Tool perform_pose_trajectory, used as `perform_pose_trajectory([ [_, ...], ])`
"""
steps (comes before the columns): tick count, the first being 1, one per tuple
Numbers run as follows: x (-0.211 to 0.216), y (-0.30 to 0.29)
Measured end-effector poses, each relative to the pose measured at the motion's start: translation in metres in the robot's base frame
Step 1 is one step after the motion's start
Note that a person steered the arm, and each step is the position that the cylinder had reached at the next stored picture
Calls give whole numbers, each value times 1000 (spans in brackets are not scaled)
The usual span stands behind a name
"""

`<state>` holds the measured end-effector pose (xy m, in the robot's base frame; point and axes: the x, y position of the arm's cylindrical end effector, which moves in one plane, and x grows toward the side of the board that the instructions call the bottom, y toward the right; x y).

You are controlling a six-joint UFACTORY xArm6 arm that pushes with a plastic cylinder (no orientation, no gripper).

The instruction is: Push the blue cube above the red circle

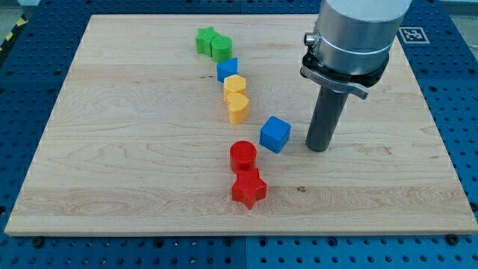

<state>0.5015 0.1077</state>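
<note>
Blue cube (275,134) sits right-above the red circle (243,155), nearly there. My tip (318,148), just right of it, has no claw to spread. One small leftward push remains.

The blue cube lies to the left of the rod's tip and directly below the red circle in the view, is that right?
Not quite. In the camera view the blue cube does lie left of my tip, but it sits above and to the right of the red circle, not below it.
</note>
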Motion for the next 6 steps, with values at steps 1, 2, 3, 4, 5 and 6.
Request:
perform_pose_trajectory([
  [1, -12, -9],
  [2, -12, -26],
  [3, -12, -49],
  [4, -12, -65],
  [5, -12, -70],
  [6, -13, -72],
])
